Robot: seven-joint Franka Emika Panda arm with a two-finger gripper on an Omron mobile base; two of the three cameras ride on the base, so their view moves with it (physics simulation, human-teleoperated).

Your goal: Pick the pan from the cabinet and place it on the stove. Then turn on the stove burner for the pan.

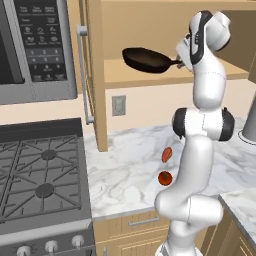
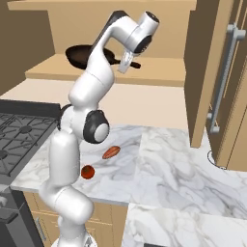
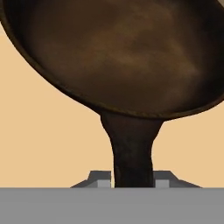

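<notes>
Marbled white worktop (image 1: 125, 165) runs between the gas stove with dark grey cast grates (image 1: 40, 175) at the left and the corner at the right, under a light tan wooden wall cabinet (image 1: 95, 75) whose door stands open on a bare shelf. Leftmost in the left base view is a steel-framed microwave (image 1: 35, 45) above the stove. Next comes the cabinet's long grey bar handle (image 1: 84, 75), then the round, shallow, dark brown-black pan (image 1: 146, 60), which sits just above the shelf board; whether it touches the board I cannot tell. Its thin black handle points right, toward the white arm. Below it, on the worktop, lie two small red-orange vegetables (image 1: 166, 165).

The tool (image 3: 132, 183) is around the middle of the handle, and in the hand view its two small tips stand tight on either side of the dark handle, so it is clamped on the pan. The pan's bowl lies straight ahead of the tool, along the handle's long axis.

The stove lies well to the left of the pan and much lower. Judging from this, the coming move calls for drawing the pan out of the cabinet past the open door, then carrying it left and down to a grate.
</notes>
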